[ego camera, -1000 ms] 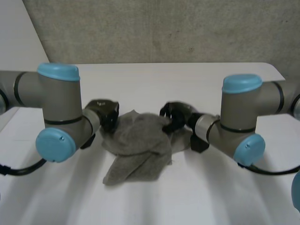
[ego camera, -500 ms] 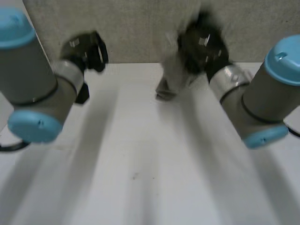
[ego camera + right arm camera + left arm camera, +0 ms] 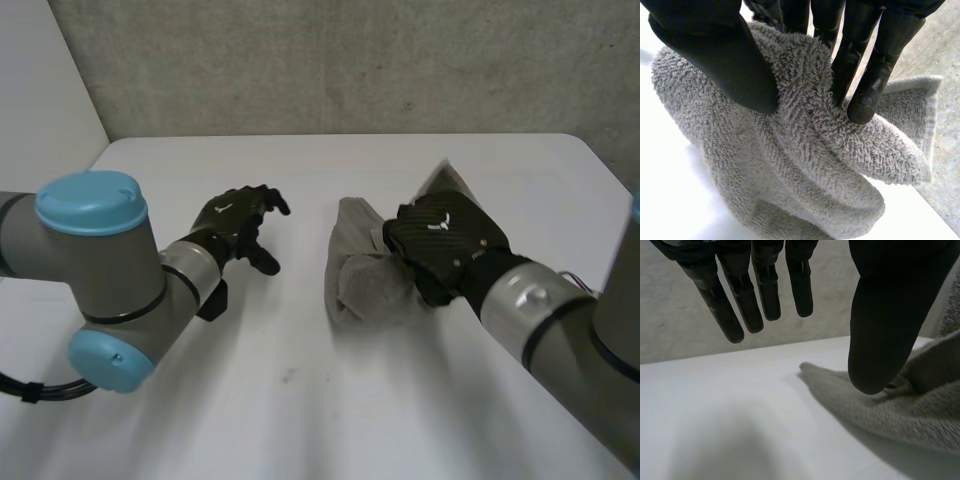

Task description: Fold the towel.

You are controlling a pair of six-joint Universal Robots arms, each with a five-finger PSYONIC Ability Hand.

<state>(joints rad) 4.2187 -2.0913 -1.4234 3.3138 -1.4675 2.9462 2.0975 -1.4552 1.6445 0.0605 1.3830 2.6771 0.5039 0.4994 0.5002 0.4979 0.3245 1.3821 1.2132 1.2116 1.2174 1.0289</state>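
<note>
White table (image 3: 300,420): towel (image 3: 362,290) now bunched in right hand (image 3: 440,245), pinched between thumb and fingers. Left hand (image 3: 232,222) has let go, fingers spread beside it. No fold yet, regrasp needed.

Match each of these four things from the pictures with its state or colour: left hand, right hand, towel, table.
Things:
1. left hand
2. right hand
3. towel
4. table

States:
A. grey and bunched up
B. white
C. fingers spread, holding nothing
D. fingers and thumb pinching cloth

Pairs: 1-C, 2-D, 3-A, 4-B
</note>
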